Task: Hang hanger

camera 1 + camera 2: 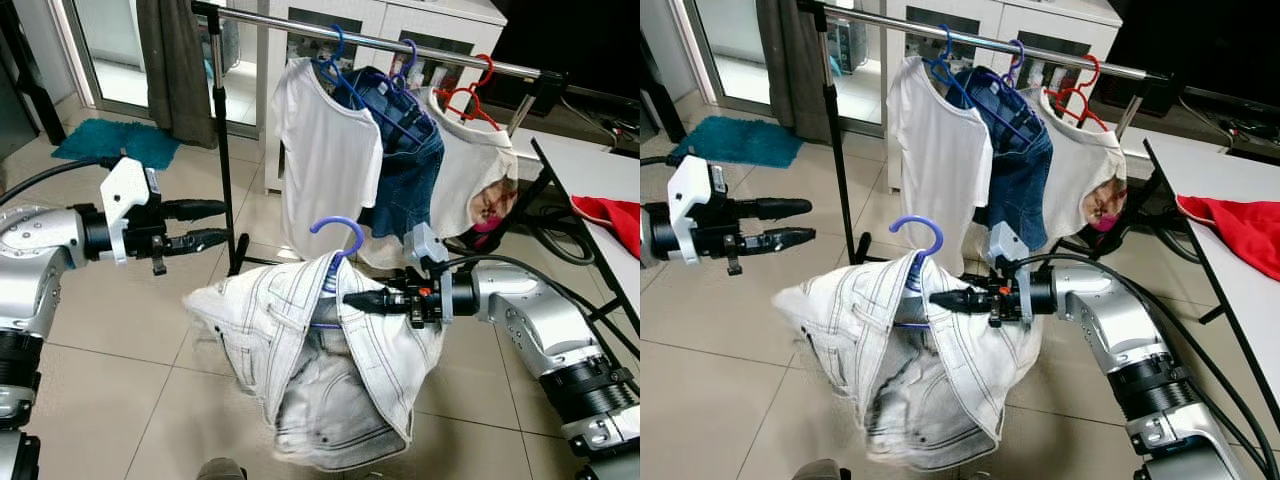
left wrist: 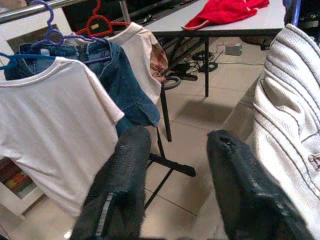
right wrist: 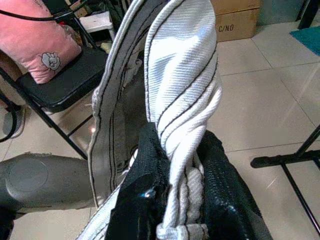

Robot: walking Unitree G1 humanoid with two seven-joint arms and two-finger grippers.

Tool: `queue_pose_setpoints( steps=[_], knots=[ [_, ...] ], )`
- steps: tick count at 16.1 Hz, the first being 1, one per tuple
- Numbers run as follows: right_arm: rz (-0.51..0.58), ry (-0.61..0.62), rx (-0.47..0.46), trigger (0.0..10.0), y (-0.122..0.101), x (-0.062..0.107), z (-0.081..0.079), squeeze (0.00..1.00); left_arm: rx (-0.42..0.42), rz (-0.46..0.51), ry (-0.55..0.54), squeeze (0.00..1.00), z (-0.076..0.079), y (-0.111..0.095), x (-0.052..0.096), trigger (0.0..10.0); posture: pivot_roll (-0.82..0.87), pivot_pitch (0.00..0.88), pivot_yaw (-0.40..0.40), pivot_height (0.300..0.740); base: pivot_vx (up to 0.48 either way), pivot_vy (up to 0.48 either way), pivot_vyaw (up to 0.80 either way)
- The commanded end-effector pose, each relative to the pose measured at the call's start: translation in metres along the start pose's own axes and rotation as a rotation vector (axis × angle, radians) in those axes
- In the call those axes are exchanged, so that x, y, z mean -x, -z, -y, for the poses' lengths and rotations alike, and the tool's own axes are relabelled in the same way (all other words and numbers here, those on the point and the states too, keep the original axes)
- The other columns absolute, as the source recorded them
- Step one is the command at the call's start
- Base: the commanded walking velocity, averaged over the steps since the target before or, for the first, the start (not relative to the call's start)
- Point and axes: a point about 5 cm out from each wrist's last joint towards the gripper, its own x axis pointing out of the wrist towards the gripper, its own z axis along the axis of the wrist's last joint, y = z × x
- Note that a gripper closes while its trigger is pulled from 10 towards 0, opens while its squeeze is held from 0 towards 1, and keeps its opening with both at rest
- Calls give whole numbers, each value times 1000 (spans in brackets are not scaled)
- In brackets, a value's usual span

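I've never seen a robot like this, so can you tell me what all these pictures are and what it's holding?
It's a walking robot with two silver arms. Two pictures come from its head, two from cameras on its wrists. Its right gripper is pinching a white denim jacket that sits on a blue hanger. Its left gripper is open and holds nothing. Ahead is a clothes rail with a white T-shirt, jeans and another top already hanging. A red cloth lies on a table.

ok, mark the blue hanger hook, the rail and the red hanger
blue hanger hook (image 1: 338,226), left eye view, top of the curve
rail (image 1: 290,26), left eye view, bare stretch left of the clothes
red hanger (image 1: 470,100), left eye view, red wire below its hook
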Motion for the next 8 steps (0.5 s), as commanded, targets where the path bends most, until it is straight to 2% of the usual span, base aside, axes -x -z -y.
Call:
queue_pose_setpoints(
  steps=[1, 2, 3, 4, 5, 6, 7, 8],
  knots=[
    [47, 44, 30, 0, -9, 9, 4, 0, -13, 51, -27, 1000, -6, -9, 1, 10000, 13, 0, -101, 740, 0, 0, 0],
    [38, 117, 21, 0, -5, 12, 8, 0, 13, 84, -108, 1000, -12, -9, 5, 10000, 12, 0, -101, 740, 0, 0, 0],
    [38, 117, 21, 0, -5, 12, 8, 0, 13, 84, -108, 1000, -12, -9, 5, 10000, 12, 0, -101, 740, 0, 0, 0],
    [59, 226, -2, 0, 1, 12, 12, 0, 53, 81, -232, 1000, -15, -3, 10, 10000, 15, 0, -101, 740, 0, 0, 0],
    [59, 226, -2, 0, 1, 12, 12, 0, 53, 81, -232, 1000, -15, -3, 10, 10000, 15, 0, -101, 740, 0, 0, 0],
    [77, 290, -28, 0, 4, 12, 14, 0, 84, 67, -283, 1000, -14, 4, 11, 10000, 15, 0, -101, 740, 0, 0, 0],
    [106, 371, -65, 0, 11, 10, 14, 0, 143, 58, -324, 906, -1, 17, 7, 10000, 19, 0, -95, 740, 0, 0, 0],
    [130, 434, -99, 0, 18, 7, 12, 0, 189, 48, -349, 643, 12, 29, 1, 10000, 19, 0, -95, 740, 0, 0, 0]
  ],
)
